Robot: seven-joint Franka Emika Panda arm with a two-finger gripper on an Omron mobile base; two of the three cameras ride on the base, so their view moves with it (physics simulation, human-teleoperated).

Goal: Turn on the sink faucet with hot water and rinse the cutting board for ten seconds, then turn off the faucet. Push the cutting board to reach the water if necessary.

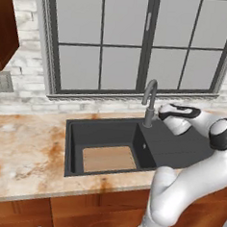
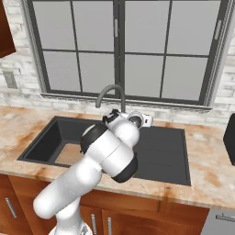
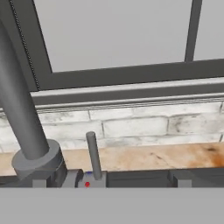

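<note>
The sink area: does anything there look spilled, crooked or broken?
Nothing stands out. The cutting board lies flat on the floor of the sink, the sink faucet stands upright with no water running, and its lever points straight up. The counter shows no spill.

Grey gooseneck faucet [image 1: 149, 101] stood upright at back rim of my dark sink [image 1: 74, 146], spout arched over basin, no water running. Its slim lever [image 3: 92, 153] stuck up just beside base. Tan cutting board [image 1: 109, 159] lay flat on basin floor.
</note>
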